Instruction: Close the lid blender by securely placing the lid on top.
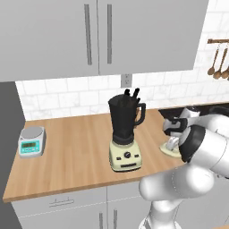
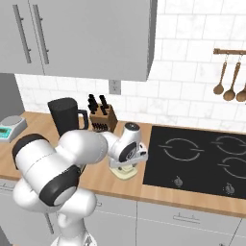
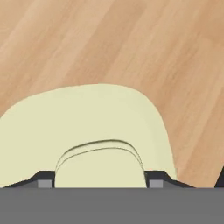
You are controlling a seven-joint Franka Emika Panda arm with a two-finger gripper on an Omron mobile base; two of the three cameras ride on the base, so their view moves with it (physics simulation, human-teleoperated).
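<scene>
A: Down low, the gripper (image 3: 100,183) sits right over the lid (image 3: 87,127), with one dark fingertip (image 3: 43,180) on each side of the lid's raised centre knob (image 3: 99,168).

B: Is it pinching the knob?

A: The tips stand just beside the knob on both sides, spread about as wide as it is. Whether they actually press on it cannot be told from the hand view.

B: And where does the lid lie?

A: Flat on the wooden counter (image 1: 76,152), directly beneath the hand. In the left base view the lid (image 1: 169,151) peeks out as a pale cream disc under the gripper (image 1: 172,142), well to the right of the blender (image 1: 126,134). In the right base view the lid (image 2: 126,174) lies under the hand, near the left edge of the black cooktop (image 2: 197,161).

B: The blender itself?

A: Upright on the counter, dark jar on a cream base, handle turned toward the lid's side, its mouth uncovered. In the right base view the blender (image 2: 65,117) rises behind the arm, beside a knife block (image 2: 101,116).

B: Anything farther out?

A: A small grey scale (image 1: 32,141) sits near the counter's left end, and wooden spoons (image 2: 230,81) hang on the tiled wall.
</scene>
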